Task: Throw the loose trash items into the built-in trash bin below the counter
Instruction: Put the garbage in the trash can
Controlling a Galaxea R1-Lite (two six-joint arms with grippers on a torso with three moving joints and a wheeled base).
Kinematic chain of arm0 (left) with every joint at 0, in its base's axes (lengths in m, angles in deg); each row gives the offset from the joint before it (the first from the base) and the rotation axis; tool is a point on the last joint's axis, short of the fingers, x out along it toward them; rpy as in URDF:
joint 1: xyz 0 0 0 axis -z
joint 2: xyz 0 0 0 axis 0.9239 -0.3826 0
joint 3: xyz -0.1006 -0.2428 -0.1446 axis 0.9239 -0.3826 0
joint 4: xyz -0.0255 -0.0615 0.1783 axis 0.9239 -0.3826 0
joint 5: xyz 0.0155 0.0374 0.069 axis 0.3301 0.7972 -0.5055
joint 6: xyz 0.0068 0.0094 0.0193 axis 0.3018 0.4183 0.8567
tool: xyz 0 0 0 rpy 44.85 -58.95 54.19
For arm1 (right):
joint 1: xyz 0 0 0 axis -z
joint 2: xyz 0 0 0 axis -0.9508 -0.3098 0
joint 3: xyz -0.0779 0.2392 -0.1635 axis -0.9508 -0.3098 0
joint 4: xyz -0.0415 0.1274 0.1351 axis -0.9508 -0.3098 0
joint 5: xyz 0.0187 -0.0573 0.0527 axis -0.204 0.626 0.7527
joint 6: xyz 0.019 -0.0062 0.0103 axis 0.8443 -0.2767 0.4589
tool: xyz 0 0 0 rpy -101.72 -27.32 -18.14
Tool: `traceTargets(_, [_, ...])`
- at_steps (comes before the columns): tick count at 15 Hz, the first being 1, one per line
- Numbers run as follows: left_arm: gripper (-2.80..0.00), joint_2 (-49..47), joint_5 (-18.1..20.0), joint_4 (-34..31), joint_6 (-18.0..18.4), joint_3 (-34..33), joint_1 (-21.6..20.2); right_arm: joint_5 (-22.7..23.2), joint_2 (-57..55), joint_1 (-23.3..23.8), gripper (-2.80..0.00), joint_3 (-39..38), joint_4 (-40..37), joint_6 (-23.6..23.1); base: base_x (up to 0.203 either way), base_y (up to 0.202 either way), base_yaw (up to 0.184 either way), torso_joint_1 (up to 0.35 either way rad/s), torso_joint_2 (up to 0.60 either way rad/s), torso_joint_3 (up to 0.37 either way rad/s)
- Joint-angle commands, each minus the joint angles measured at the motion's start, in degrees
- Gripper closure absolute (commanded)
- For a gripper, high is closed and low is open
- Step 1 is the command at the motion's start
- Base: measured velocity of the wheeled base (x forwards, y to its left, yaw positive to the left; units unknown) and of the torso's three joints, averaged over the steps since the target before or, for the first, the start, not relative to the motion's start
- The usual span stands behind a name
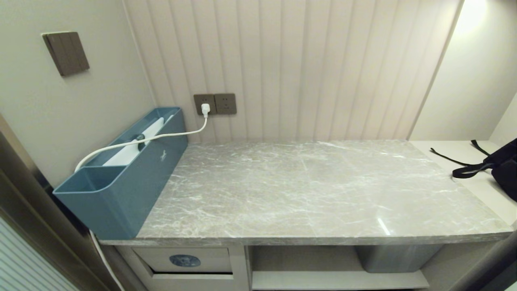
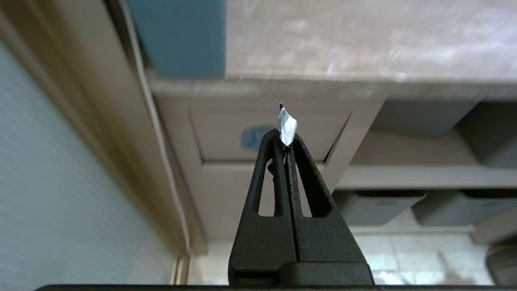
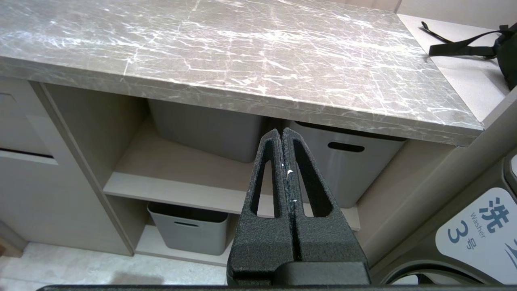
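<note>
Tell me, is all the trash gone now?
Looks nearly done: the counter shows no loose trash. The left tool, in front of the built-in trash bin, is shut with a small white scrap stuck at its tip. The right tool is shut, idle below the counter.

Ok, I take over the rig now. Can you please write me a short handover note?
Left gripper: jaws shut, pinching a small pale scrap, in front of the bin flap.
Right gripper: jaws shut, likely on something thin, facing the grey tubs under the counter.
Trash: no turquoise pieces in any view. They seem already binned, but the inside of the bin is hidden.
Left: probably only deal with the scrap and whatever is in the right jaws.
</note>
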Motion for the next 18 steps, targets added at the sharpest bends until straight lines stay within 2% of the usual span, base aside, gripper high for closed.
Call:
traceTargets(1, [0.0,8.2,-0.98,-4.22,0.34,-0.25,0.13,0.05,0.01,-0.01,0.0,-0.01,-0.02,-0.06,0.0,0.0,0.0,0.0,0.0,0.0])
traceTargets(4, [0.0,12.71,-1.66,-2.59,6.27,-2.07,0.37,0.05,0.01,-0.01,0.0,-0.01,-0.02,-0.15,0.0,0.0,0.0,0.0,0.0,0.0])
traceTargets(5, [0.0,12.43,-1.85,-1.94,6.79,-2.39,0.42,0.05,0.0,-0.01,0.0,-0.01,-0.02,-0.3,0.0,0.0,0.0,0.0,0.0,0.0])
traceTargets(11, [0.0,12.46,-2.04,-1.41,4.75,-2.63,0.42,-0.04,-0.01,-0.01,0.0,0.07,-0.02,0.18,0.0,0.0,0.0,-0.013,0.03,0.016])
traceTargets(14, [0.0,12.52,-2.04,-1.41,4.68,-2.57,0.42,-1.49,-0.07,-0.01,0.0,0.14,-0.02,4.31,0.0,0.0,0.0,-0.145,0.33,0.17])
traceTargets(18, [0.0,12.52,-1.95,-1.41,4.84,-2.57,0.42,-1.62,-0.07,-0.01,0.0,0.16,-0.02,4.78,0.0,0.0,0.0,-0.165,0.36,0.191])
